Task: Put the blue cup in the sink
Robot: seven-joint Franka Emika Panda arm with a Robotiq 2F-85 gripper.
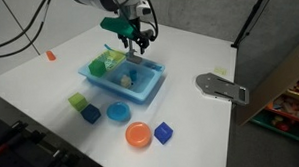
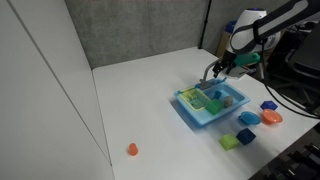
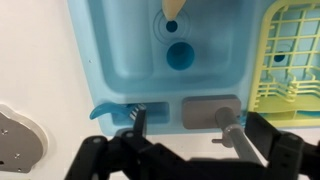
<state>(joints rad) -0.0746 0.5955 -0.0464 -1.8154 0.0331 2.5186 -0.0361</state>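
The blue cup (image 3: 180,55) stands upright inside the light-blue sink (image 3: 120,50), seen from above in the wrist view, next to the drain. The sink also shows in both exterior views (image 1: 149,90) (image 2: 194,114). Its grey faucet (image 3: 231,128) is between my fingers in the wrist view. My gripper (image 3: 198,138) is open and empty. It hangs above the sink's back edge in both exterior views (image 1: 137,43) (image 2: 221,69), apart from the cup.
A yellow-green dish rack (image 3: 292,60) fills one end of the sink. A beige item (image 3: 172,8) lies in the basin beyond the cup. On the table lie a blue round dish (image 1: 117,112), an orange dish (image 1: 138,135), blue cubes (image 1: 164,132), a green cube (image 1: 78,100) and a grey plate (image 1: 221,88).
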